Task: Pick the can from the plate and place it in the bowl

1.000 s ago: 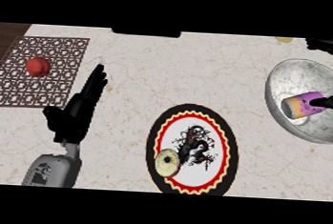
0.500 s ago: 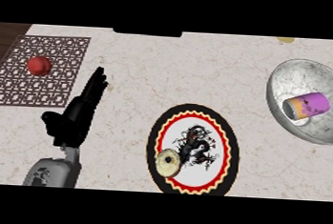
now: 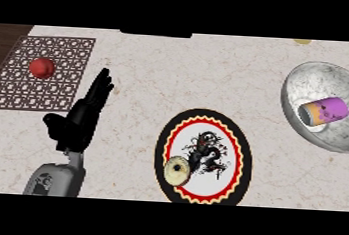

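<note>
**Right hand gone from view, can lying in the bowl**

Since a second ago the right hand has drawn back from the bowl (image 3: pixel 321 92) and out of the picture; it shows nowhere now. The can (image 3: pixel 324 110) lies on its side inside the bowl, near that bowl's middle, purple body with an orange-rimmed dark end facing 9 o'clock.

The bowl sits at the counter's (image 3: pixel 209 81) 3 o'clock edge, its far side cut by the frame. Between it and the plate (image 3: pixel 228 142) at 6 o'clock runs a strip of bare marble. The plate's lower rim meets the near counter edge; a pale ring-shaped item (image 3: pixel 177 171) rests on its 8 o'clock side.

The left hand (image 3: pixel 79 119) stands at 8 o'clock, fingers straight and relaxed, pointing toward 12, holding nothing. Beyond it, at 10 o'clock, a lattice mat (image 3: pixel 31 82) carries a red ball (image 3: pixel 42 67). The counter's middle stretch lies open.
</note>
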